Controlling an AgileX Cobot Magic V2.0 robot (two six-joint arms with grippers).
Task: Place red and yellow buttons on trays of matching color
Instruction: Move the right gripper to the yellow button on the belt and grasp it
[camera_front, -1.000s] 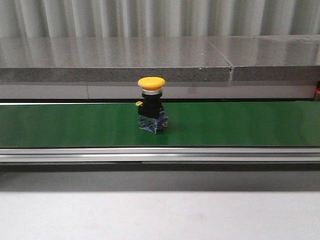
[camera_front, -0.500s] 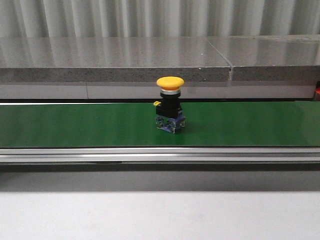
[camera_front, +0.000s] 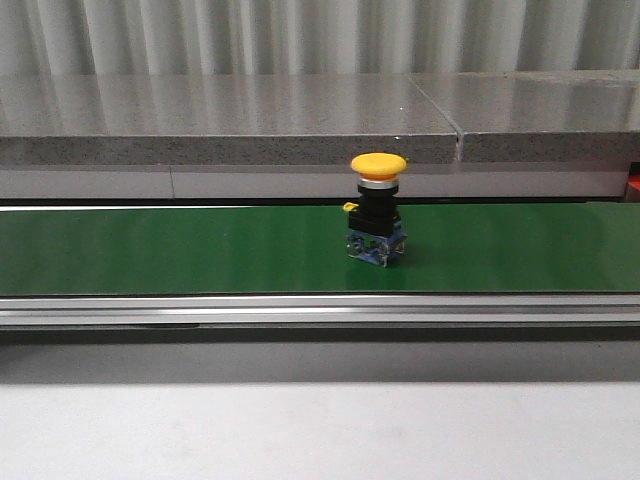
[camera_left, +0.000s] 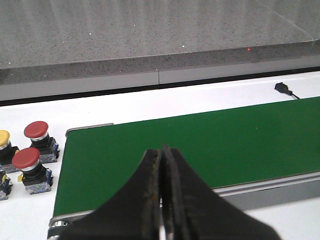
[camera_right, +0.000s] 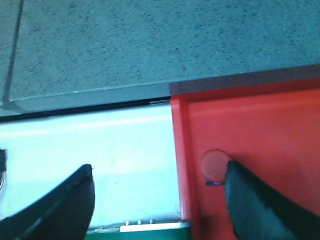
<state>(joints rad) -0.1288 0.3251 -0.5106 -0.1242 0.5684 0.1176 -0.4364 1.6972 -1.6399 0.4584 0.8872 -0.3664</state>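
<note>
Yellow button stands upright on the green belt, at about 1 o'clock from belt centre. Left tool is closed, empty. Right tool hangs spread above the red tray, which apparently holds a red button. Recommend gripping the black body squarely, below the cap.

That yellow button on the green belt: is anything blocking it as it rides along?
Nothing visible does. The yellow button stands upright, alone on the green belt, with bare belt on both sides of it. No gripper shows in the front view, and no yellow tray is in sight, so the rest of its route cannot be judged.
</note>
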